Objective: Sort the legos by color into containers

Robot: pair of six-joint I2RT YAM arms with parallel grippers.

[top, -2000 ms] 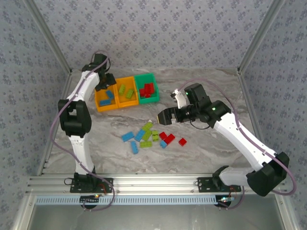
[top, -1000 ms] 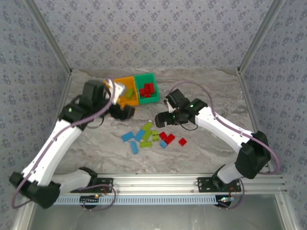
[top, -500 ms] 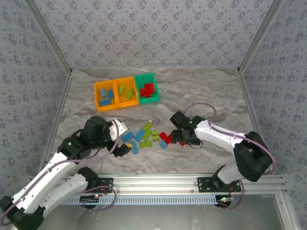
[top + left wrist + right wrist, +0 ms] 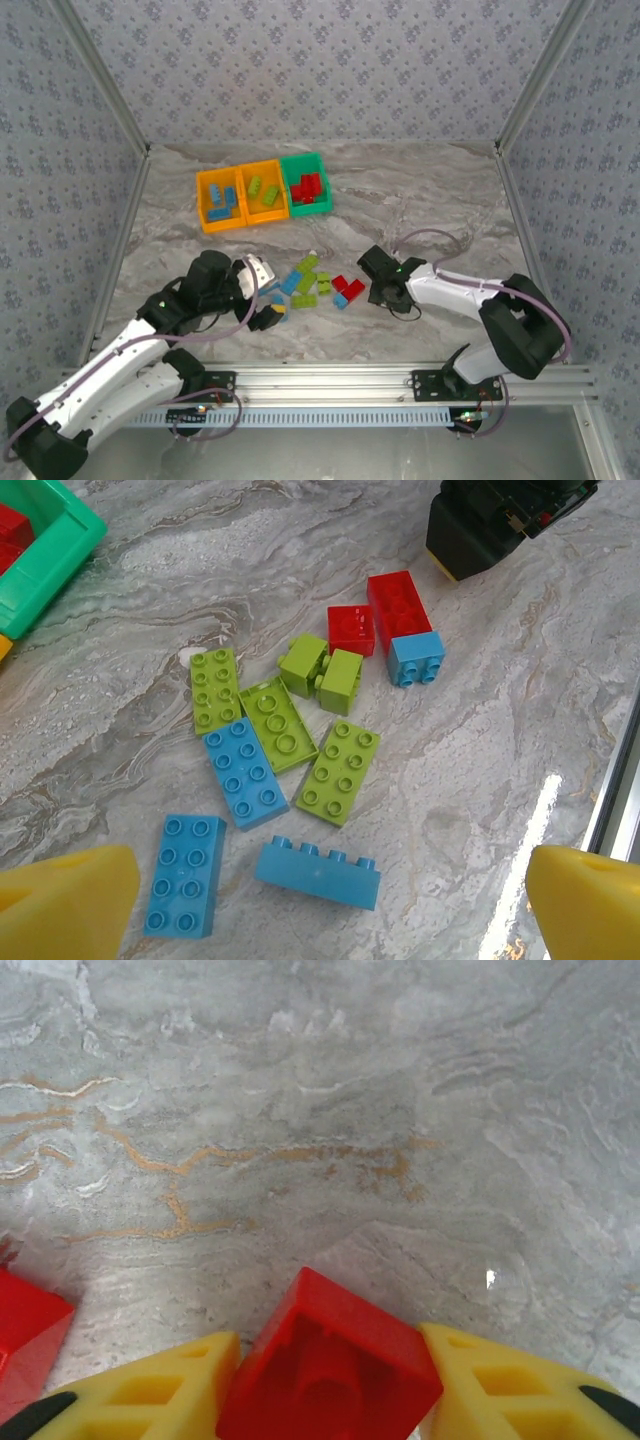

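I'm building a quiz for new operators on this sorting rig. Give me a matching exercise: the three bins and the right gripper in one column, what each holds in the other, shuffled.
Column one:
1. left orange bin
2. middle orange bin
3. green bin
4. right gripper

Column two:
A. red legos inside
B. closed on a single red lego
C. blue legos inside
D. lime green legos inside

Pairs: 1-C, 2-D, 3-A, 4-B

The legos [image 4: 245,772] are smooth, glossy plastic; the marble-patterned table [image 4: 520,680] looks polished and faintly reflective.
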